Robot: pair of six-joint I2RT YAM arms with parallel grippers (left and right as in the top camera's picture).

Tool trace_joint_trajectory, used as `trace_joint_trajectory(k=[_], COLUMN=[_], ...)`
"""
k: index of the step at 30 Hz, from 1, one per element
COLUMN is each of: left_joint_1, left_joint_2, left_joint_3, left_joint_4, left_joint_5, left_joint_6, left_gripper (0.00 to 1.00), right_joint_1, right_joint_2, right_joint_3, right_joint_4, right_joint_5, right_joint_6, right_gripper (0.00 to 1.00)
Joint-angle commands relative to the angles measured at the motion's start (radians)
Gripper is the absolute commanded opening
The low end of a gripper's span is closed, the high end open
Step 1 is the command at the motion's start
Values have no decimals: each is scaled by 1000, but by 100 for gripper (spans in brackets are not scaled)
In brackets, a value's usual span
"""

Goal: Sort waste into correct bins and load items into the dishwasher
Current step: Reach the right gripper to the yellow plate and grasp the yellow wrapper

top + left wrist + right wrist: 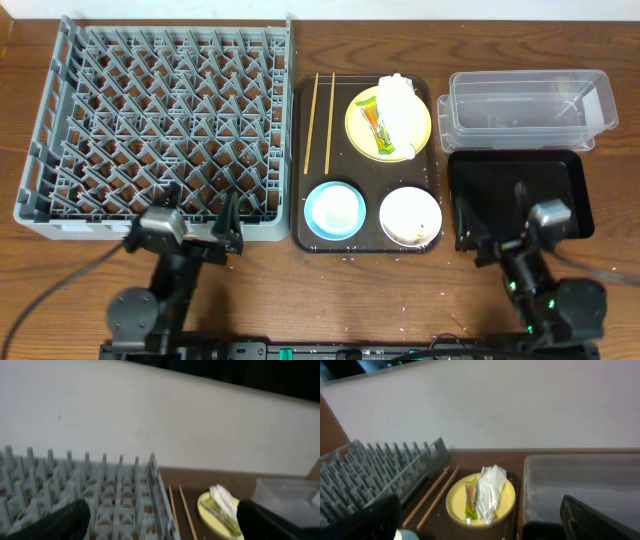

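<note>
Starting state, you've got nothing sorted: rack (160,130) at 10 o'clock empty, tub (525,100) at 2 and black tray (510,185) at 3 empty. Napkin (400,108), wrapper (376,128) on plate (360,112); chopsticks (322,120), blue bowl (334,210), white bowl (410,215) on brown tray (342,162). Left gripper (201,206), right gripper (492,208) spread wide, holding nothing.

We see a square grey plastic dish rack (150,120) with latticed pegs, a round yellow plate (358,118) under a crumpled white paper napkin (400,108) and a yellow-green-orange wrapper packet (379,132), a round light blue bowl (334,209), and a glossy black rectangular tray (500,175).
</note>
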Motion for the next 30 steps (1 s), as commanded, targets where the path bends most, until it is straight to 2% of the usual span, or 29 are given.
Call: trace_joint_trajectory(k=[1,4,8,12,14,18,19,21,24,30], left_joint_1=[-2,-2,-2,-2,-2,-2,-2,-2,-2,-4], left_joint_2=[174,319,503,627,672,723,732,747,759,718], left_joint_3=[228,394,588,678,677,677,677,677,678,687], left_joint_4=[-149,-298,-486,-579,-579,-579,-579,-569,-559,-560], left_joint_5=[55,123,174,253,291,404,438,483,542,596], left_joint_6=[-11,-11,-12,-11,-11,-12,-12,-11,-11,-11], left_gripper=[95,95,95,95,95,95,95,95,95,95], right_joint_1=[-7,-7,-6,-6,-7,-2,4,32,114,300], right_joint_2=[229,430,688,924,1018,1106,1121,1157,1220,1409], right_joint_3=[166,322,557,773,833,835,835,835,835,835], right_joint_4=[-60,-131,-319,-497,-508,-430,-415,-393,-379,-273], right_joint_5=[-29,-97,-137,-150,-150,-268,-282,-271,-161,241], right_joint_6=[-31,-90,-100,-100,-98,-32,-32,-37,-37,-36], right_gripper=[99,99,99,99,99,99,98,84,79,58])
